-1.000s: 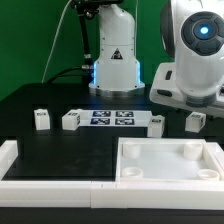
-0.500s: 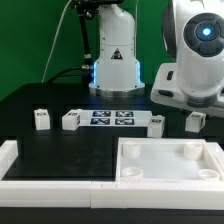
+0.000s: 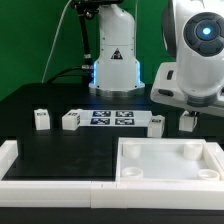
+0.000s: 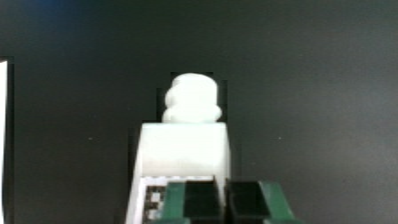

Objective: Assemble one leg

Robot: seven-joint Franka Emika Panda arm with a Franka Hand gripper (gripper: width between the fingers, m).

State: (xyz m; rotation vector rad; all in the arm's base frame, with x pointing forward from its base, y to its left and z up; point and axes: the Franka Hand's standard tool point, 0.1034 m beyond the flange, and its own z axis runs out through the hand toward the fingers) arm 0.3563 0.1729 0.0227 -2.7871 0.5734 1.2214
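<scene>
I can't tell if my gripper (image 4: pixel 222 200) clasps the leg (image 4: pixel 187 130) just ahead; probably light, stiff, slick plastic, so pinch its flat sides.

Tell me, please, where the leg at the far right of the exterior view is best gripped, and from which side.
Probably take the leg by its broad blocky body, closing on its two flat parallel sides, and come down from above, since it rests on the table. Its narrower rounded end would likely slip.
</scene>
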